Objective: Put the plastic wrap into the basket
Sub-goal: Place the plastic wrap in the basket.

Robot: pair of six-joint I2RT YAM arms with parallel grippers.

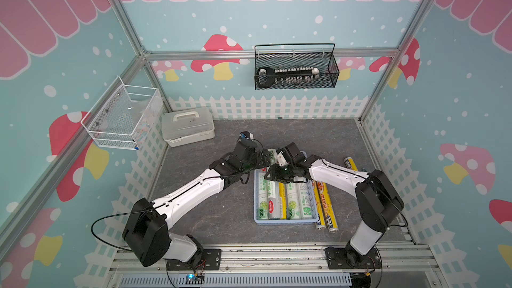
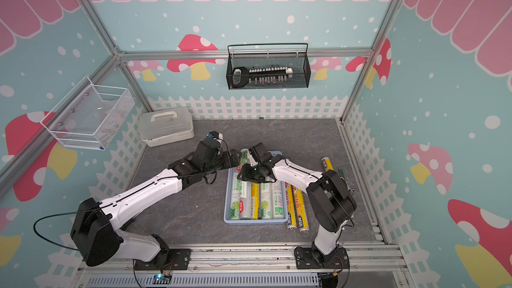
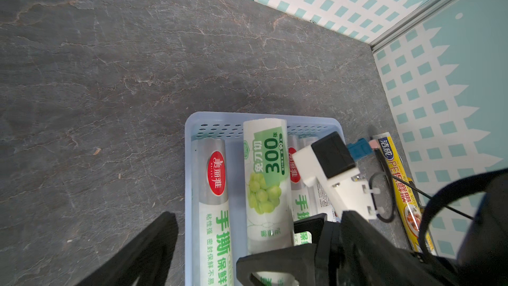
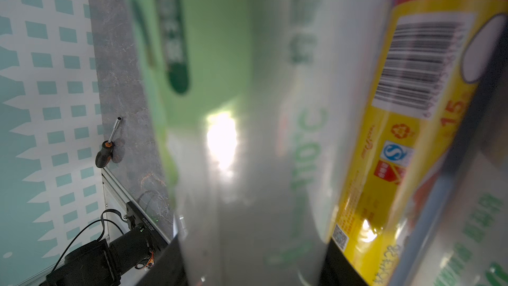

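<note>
Over the counter's middle, my right gripper [image 1: 271, 175] clamps a green-label roll [image 3: 264, 188], its end propped on the basket's [image 1: 285, 220] far rim, likely for lowering in. The left gripper [image 1: 265, 162] is spread and empty. Two yellow rolls [image 1: 325, 203] lie just outside.

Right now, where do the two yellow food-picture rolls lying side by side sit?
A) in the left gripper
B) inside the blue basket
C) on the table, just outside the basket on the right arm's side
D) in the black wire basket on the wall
C: in both top views the two yellow rolls lie flat on the table, outside the basket wall.
</note>
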